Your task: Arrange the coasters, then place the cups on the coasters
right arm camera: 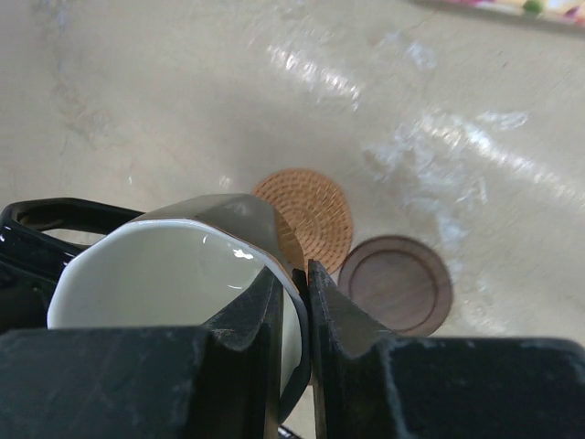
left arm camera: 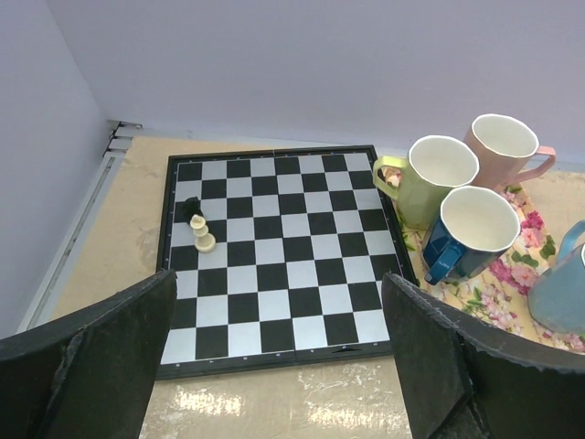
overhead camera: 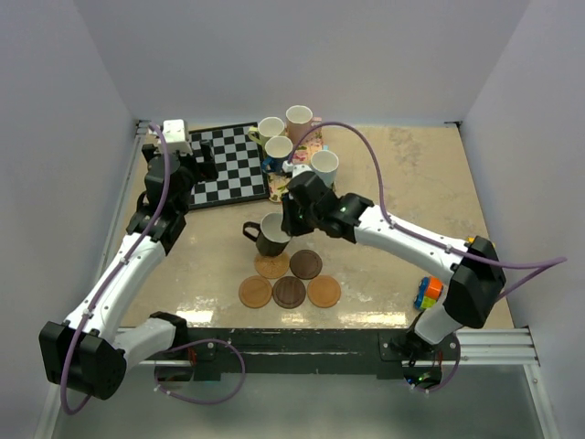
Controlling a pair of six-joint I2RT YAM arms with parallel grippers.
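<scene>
With the right gripper point(overhead camera: 285, 224) pinched shut on the rim of the black cup point(overhead camera: 272, 238), near the woven orange-brown coaster point(overhead camera: 271, 266), hold it upright, centre it over that coaster, then lower gently.

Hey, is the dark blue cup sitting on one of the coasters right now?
No, the dark blue cup stands directly on the floral tray, next to the yellow-green cup.
</scene>
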